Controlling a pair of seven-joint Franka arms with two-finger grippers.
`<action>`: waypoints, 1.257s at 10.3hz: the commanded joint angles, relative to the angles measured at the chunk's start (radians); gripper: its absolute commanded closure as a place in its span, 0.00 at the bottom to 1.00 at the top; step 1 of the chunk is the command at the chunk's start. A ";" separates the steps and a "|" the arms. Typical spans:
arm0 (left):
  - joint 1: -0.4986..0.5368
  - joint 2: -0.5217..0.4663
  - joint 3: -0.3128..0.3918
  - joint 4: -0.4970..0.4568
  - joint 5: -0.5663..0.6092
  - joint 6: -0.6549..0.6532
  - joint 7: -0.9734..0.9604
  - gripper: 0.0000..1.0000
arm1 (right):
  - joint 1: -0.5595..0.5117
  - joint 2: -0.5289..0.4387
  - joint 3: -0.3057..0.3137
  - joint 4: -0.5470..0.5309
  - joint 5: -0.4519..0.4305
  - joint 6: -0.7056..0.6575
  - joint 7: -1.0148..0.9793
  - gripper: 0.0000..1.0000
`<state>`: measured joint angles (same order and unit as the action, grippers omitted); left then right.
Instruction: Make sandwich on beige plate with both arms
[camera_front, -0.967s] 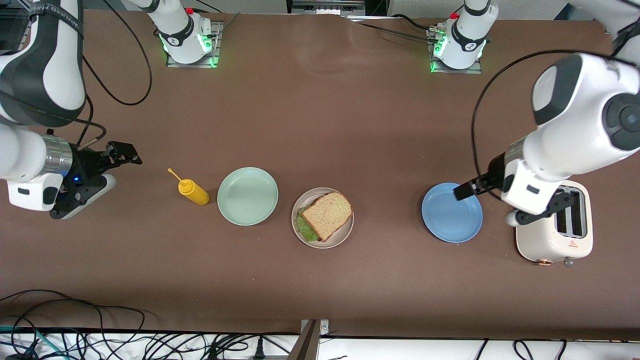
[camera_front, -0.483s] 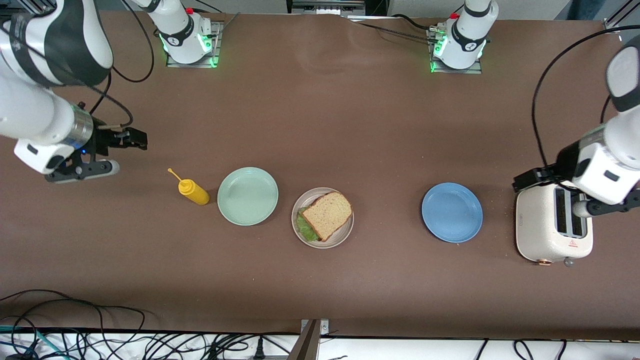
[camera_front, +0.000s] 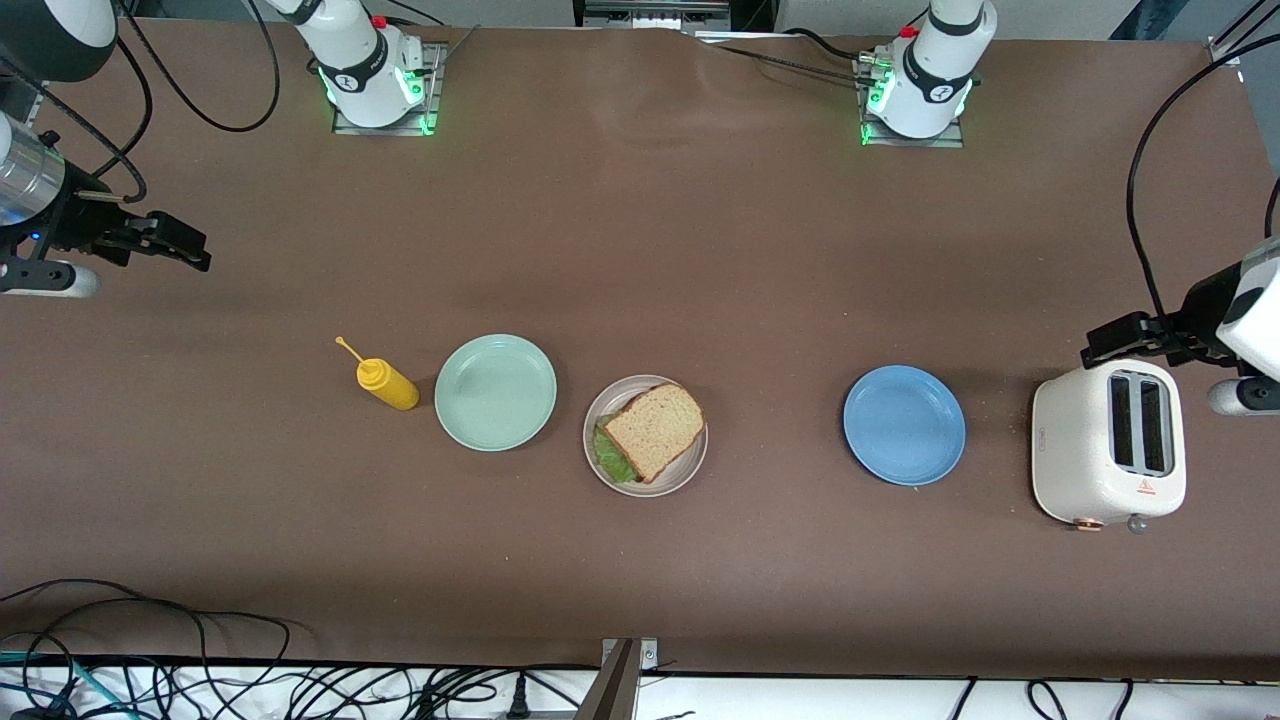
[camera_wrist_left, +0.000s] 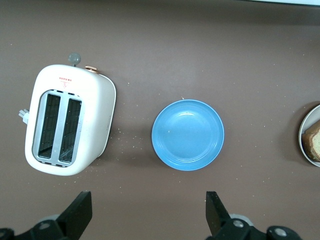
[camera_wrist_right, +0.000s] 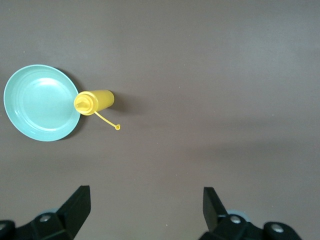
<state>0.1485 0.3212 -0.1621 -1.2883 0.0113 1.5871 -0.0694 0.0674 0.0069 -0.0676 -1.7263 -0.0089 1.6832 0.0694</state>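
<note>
Sandwich (camera_front: 652, 431) resting on beige plate (camera_front: 690, 466), between mint plate (camera_front: 495, 392) and blue plate (camera_front: 904, 425). Left gripper (camera_front: 1118, 340) over table beside toaster (camera_front: 1108, 443), right gripper (camera_front: 180, 247) over bare table (camera_front: 640, 250). Left wrist view: fingers (camera_wrist_left: 215, 210) spread, empty, toaster beside blue plate. Right wrist view: fingers (camera_wrist_right: 78, 202) spread, empty; mustard bottle (camera_wrist_right: 94, 102) close beside mint plate.

The top slice hides most of the sandwich (camera_front: 652, 432); the left wrist view crops the beige plate (camera_wrist_left: 303, 136).
</note>
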 joint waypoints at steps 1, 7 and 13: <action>0.017 -0.068 -0.017 -0.097 0.018 0.019 0.028 0.00 | -0.001 -0.005 0.002 -0.007 -0.002 0.021 0.015 0.00; 0.025 -0.103 -0.016 -0.167 -0.014 0.116 0.068 0.00 | 0.009 -0.004 0.005 0.008 0.000 0.023 0.021 0.00; 0.014 -0.100 -0.016 -0.163 -0.010 0.114 0.068 0.00 | 0.017 0.021 0.011 0.045 0.001 0.023 0.015 0.00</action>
<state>0.1561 0.2509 -0.1737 -1.4175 0.0095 1.6858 -0.0282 0.0757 0.0136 -0.0591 -1.7093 -0.0082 1.7124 0.0825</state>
